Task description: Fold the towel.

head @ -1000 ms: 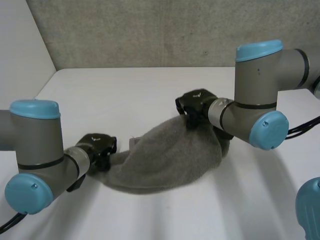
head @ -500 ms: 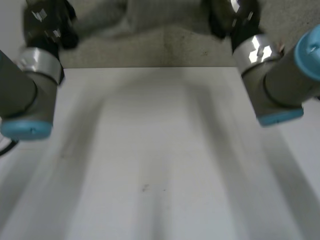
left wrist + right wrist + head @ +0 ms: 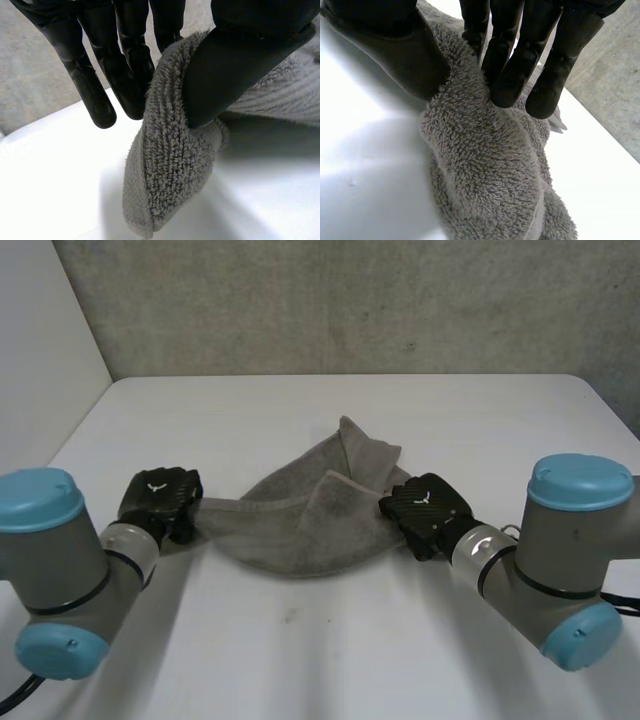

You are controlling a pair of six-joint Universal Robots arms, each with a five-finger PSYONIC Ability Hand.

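Open table [image 3: 300, 670] surrounds the towel [image 3: 300, 535]; a wall [image 3: 350, 300] stands behind.

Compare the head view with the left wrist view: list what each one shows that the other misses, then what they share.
Head view: the right hand gripping one end of the towel, and the towel's crumpled middle lying across the white table. Left wrist view: close up, the left hand with its thumb pinching the towel's other end against the fingers. Shared: the left hand on the towel, and the table under it.

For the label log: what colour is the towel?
Plain grey towel with a looped terry pile, no pattern; the right wrist view shows it best.
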